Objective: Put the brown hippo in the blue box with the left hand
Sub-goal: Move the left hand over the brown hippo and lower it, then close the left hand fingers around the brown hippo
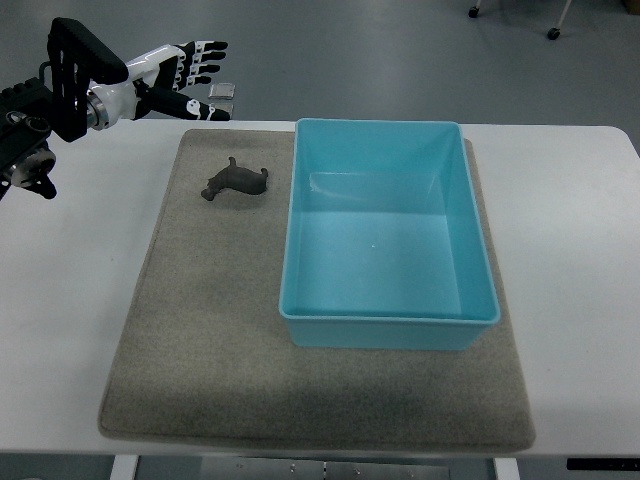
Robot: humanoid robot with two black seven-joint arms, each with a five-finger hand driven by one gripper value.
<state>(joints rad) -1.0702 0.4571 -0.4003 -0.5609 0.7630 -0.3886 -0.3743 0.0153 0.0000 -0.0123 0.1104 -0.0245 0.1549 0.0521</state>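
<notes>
A small brown hippo (236,181) lies on the grey mat, just left of the blue box (292,240). The box is open-topped with nothing in it and sits on the mat's right half. My left hand (196,72) hovers over the table's far left edge, up and to the left of the hippo, apart from it. Its fingers are spread and hold nothing. The right arm does not show.
A grey felt mat (190,350) covers the middle of the white table (60,300). A small silvery object (222,98) lies on the floor just past the table's far edge, near my fingertips. Chair casters (552,33) stand at the far right.
</notes>
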